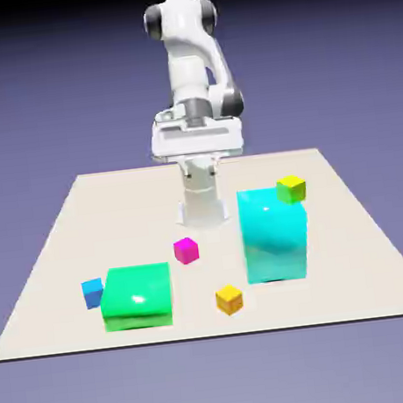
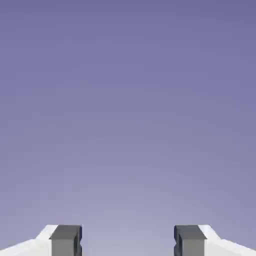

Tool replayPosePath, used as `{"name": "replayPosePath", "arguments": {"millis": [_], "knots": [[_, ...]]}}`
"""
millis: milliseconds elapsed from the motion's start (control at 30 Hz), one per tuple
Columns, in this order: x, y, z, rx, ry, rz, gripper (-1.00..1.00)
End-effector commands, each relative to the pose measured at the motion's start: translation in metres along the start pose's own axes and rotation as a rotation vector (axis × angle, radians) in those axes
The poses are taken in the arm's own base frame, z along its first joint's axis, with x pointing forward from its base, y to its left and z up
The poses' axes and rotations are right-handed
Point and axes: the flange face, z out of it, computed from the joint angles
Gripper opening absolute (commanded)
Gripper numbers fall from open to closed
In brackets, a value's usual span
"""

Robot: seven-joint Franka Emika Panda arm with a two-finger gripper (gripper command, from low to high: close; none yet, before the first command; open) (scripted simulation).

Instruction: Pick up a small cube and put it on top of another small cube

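On the table's left: small plain blue cube (image 1: 93, 292) touches the big green block (image 1: 136, 296).
Middle: small magenta-pink cube (image 1: 186, 250) sits alone.
Gripper (image 2: 128, 242): raised above the table (image 1: 60, 247), jaws parted, nothing but backdrop between the fingertips (image 2: 65, 240).

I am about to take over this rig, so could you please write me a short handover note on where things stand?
Gripper: open and empty, raised near the robot's base; its camera sees only backdrop.
Blue cube: on the table, at the exterior view's left, beside the big green block.
Magenta cube: on the table near the middle, nothing on top.
Done: nothing yet.
Left: grasp the blue cube, lift it, set it on the magenta cube.
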Motion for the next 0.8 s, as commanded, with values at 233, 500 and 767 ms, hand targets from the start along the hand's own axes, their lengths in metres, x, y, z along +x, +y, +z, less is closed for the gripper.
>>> {"name": "replayPosePath", "arguments": {"millis": [233,500,767], "knots": [[0.062,0.083,0.083,-0.272,-0.208,0.376,0.0],[0.101,0.193,0.145,-0.52,-0.373,0.743,0.0],[0.121,0.311,0.178,-0.731,-0.484,1.087,0.0]]}}
